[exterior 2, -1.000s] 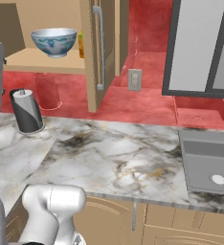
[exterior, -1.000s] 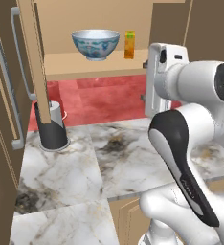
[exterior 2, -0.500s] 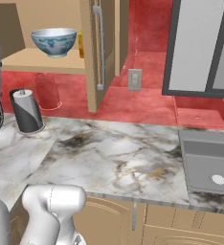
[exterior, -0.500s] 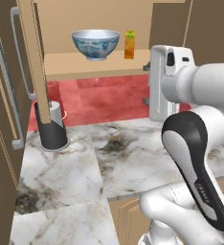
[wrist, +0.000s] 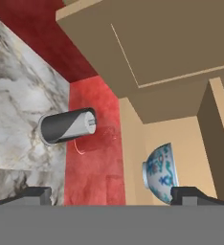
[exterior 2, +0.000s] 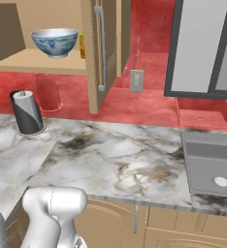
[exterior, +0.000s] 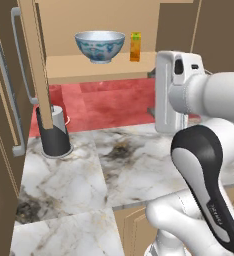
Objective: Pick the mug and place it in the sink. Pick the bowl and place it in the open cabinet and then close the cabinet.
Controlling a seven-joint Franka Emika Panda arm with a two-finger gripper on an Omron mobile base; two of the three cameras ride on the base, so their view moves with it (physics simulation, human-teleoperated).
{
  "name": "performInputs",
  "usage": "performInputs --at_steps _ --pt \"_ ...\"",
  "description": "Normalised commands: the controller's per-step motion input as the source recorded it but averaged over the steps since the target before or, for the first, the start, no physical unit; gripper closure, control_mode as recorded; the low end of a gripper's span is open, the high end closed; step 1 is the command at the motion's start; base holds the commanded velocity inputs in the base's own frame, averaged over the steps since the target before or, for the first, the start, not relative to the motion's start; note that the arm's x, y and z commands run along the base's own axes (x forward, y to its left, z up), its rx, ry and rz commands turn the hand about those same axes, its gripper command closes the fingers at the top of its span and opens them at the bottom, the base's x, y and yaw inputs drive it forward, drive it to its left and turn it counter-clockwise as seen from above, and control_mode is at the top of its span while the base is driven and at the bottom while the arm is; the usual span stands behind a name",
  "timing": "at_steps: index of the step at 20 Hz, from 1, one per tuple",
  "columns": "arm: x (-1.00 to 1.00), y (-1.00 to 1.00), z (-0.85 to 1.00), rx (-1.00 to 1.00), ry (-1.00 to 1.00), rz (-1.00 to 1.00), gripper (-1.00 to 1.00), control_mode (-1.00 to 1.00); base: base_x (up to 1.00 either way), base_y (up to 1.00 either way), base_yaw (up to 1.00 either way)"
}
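The bowl [exterior: 99, 46], white with a blue pattern, stands upright on the shelf of the open cabinet [exterior: 101, 72], next to a small orange carton. In the right base view the bowl [exterior 2: 55, 42] sits to the left of the open tan door [exterior 2: 97, 53]. My gripper [wrist: 114, 195] is open with nothing between its fingers. It hangs in front of and below the shelf, apart from the bowl [wrist: 159, 173], which shows sideways just above the right fingertip [wrist: 195, 194]. The sink [exterior 2: 212, 162] lies at the counter's right end. The mug is out of view.
A dark cylinder with a white stripe [exterior: 54, 134] stands on the marble counter [exterior: 134, 165] under the shelf, by the red back wall. The cabinet's left door [exterior: 9, 90] swings out over the counter's left edge. A grey glass-fronted cabinet [exterior 2: 207, 46] hangs above the sink.
The arm has shifted slightly to the right and its hand has dipped a little. The bowl stays put on the shelf and the jaws stay wide.
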Motion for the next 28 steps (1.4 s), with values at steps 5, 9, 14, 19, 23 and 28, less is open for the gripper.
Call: performInputs --at_steps 5,9,14,19,23,28 --pt "-0.20 0.10 0.00 0.00 -0.02 0.00 -1.00 -1.00 0.00 0.00 0.00" --pt "-0.25 0.01 0.00 0.00 -0.06 0.00 -1.00 -1.00 0.00 0.00 0.00" --pt "-0.26 0.09 0.00 0.00 -0.07 0.04 -1.00 -1.00 0.00 0.00 0.00" --pt "-0.24 0.07 0.00 0.00 -0.05 0.07 -1.00 -1.00 0.00 0.00 0.00" --pt "-0.19 0.05 0.00 0.00 -0.07 0.13 -1.00 -1.00 0.00 0.00 0.00" --pt "-0.25 0.03 0.00 0.00 -0.07 0.09 -1.00 -1.00 0.00 0.00 0.00"
